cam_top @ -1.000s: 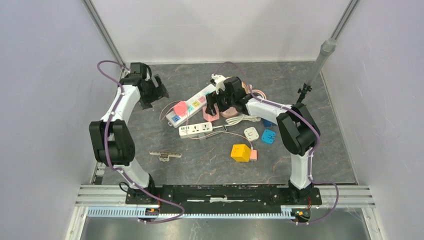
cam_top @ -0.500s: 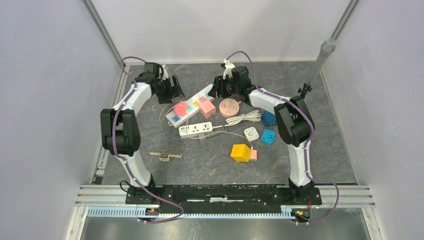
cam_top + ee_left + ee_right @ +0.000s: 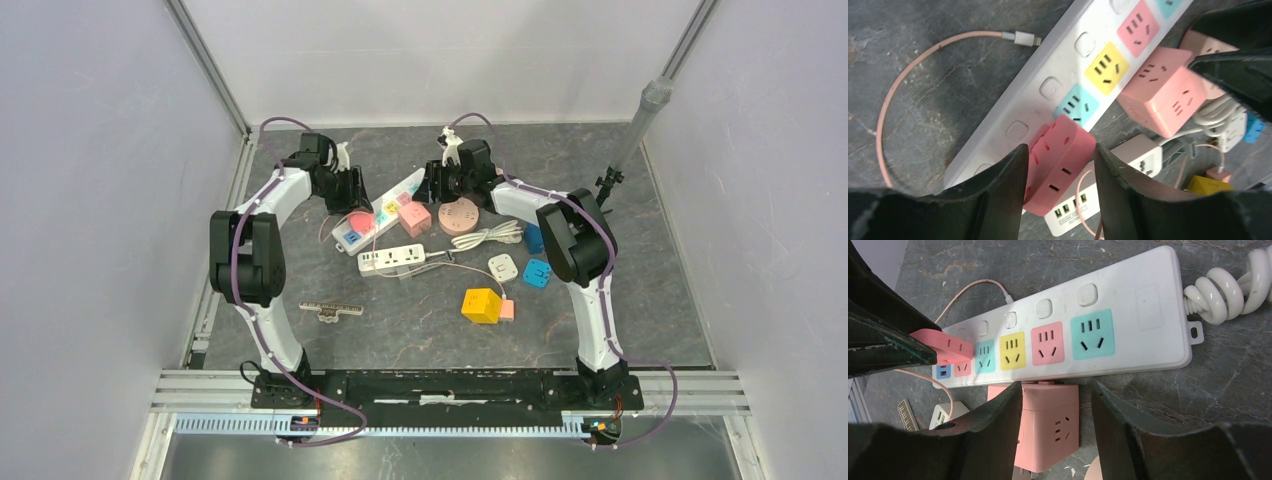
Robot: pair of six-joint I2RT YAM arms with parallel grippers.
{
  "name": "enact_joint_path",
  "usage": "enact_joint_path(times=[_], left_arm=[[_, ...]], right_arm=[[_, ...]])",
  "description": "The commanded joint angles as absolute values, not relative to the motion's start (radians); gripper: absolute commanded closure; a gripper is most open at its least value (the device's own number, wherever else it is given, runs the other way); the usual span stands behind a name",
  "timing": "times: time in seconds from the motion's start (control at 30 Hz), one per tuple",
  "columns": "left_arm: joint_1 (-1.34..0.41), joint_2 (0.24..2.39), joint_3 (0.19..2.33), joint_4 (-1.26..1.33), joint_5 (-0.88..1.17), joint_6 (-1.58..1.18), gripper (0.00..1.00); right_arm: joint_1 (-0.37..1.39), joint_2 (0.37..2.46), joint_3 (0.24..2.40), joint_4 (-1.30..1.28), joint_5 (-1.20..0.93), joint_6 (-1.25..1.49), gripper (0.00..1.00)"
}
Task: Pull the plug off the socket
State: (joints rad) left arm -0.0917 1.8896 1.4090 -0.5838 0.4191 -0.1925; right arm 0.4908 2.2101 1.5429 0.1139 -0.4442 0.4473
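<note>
so a second ago my left gripper (image 3: 1059, 150) was wide open, way off to the left; now it's swung right and is closing in on the pink plug (image 3: 1060, 172), pads on both sides, plug still seated in the near-left end of the white power strip (image 3: 1048, 65); my right gripper (image 3: 1055, 387) narrowed too, half open, at the far-right end of the strip, behind the pink cube (image 3: 1048, 435)

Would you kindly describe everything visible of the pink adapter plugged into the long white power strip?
The pink adapter is a blocky, matte plastic piece with rounded corners and dark socket slots on its faces. It sits plugged in near one end of the white power strip, beside the blue outlet. The left gripper straddles it closely; whether its fingers touch it is unclear.
</note>
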Motion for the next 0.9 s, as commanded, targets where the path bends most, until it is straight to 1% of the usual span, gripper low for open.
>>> enact_joint_path(times=[0.0,0.17,0.3,0.37,0.43,0.5,0.57,0.6,0.7,0.77,0.87], left_arm=[[-0.118,1.854,1.441,-0.656,0.338,-0.092,0.43],[-0.144,1.828,1.435,-0.665,0.293,-0.066,0.45],[-0.172,1.822,1.444,-0.692,0.212,-0.031,0.46],[-0.186,1.816,1.449,-0.700,0.169,-0.020,0.42],[-0.194,1.811,1.452,-0.704,0.144,-0.011,0.40],[-0.202,1.806,1.455,-0.708,0.121,-0.006,0.35],[-0.209,1.804,1.455,-0.710,0.108,-0.004,0.34],[-0.213,1.803,1.455,-0.709,0.104,-0.003,0.35],[-0.226,1.812,1.462,-0.710,0.080,-0.002,0.45],[-0.240,1.816,1.466,-0.710,0.068,-0.002,0.54],[-0.257,1.812,1.473,-0.713,0.058,0.038,0.66]], right_arm=[[0.492,2.226,1.595,0.140,-0.418,0.448,0.42],[0.491,2.228,1.603,0.105,-0.346,0.471,0.35],[0.492,2.249,1.626,0.039,-0.272,0.504,0.34],[0.492,2.263,1.628,0.034,-0.253,0.516,0.34],[0.494,2.274,1.631,0.042,-0.245,0.522,0.34],[0.497,2.284,1.641,0.041,-0.227,0.513,0.34],[0.500,2.292,1.650,0.032,-0.203,0.498,0.34],[0.502,2.295,1.654,0.028,-0.190,0.491,0.34],[0.509,2.313,1.675,0.007,-0.155,0.464,0.35],[0.515,2.327,1.691,0.003,-0.138,0.441,0.35],[0.528,2.337,1.694,-0.034,-0.113,0.407,0.36]])
